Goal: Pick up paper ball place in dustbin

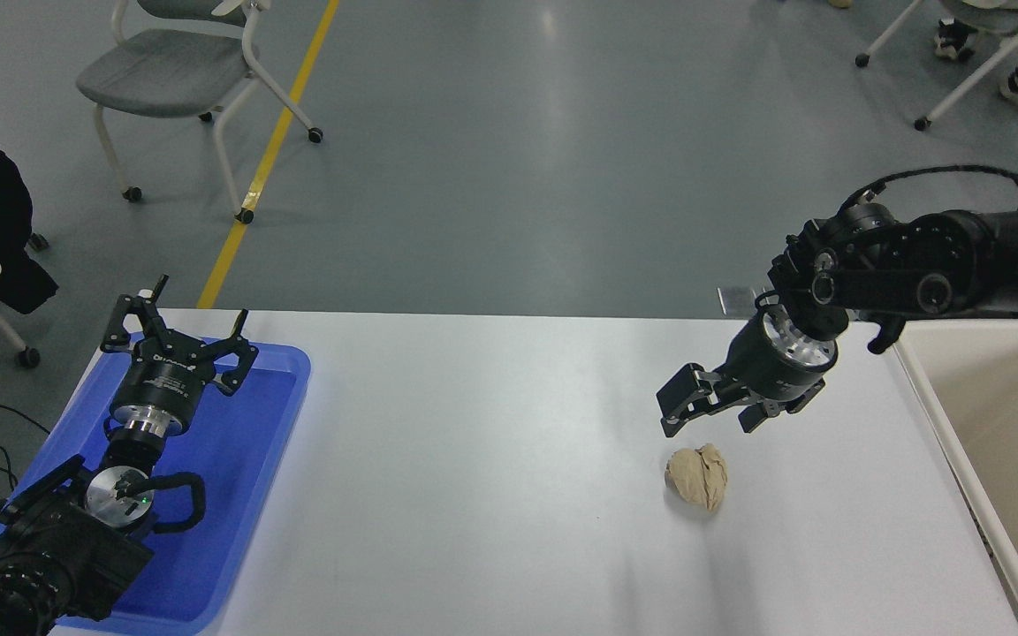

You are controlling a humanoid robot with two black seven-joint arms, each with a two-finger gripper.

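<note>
With your right gripper (710, 415) hanging jaws spread just above the paper ball (697, 477) on the worktop (491, 459), an off-centre descent could nudge the light wad aside instead of straddling it.

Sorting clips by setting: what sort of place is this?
Probably a robotics lab or workshop: a smooth grey floor with a yellow line, wheeled chairs, and a white table for the robot.

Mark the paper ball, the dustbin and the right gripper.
paper ball (697, 477): head view, middle of the wad.
dustbin (926, 399): head view, left rim.
right gripper (710, 420): head view, midway between fingertips.
</note>
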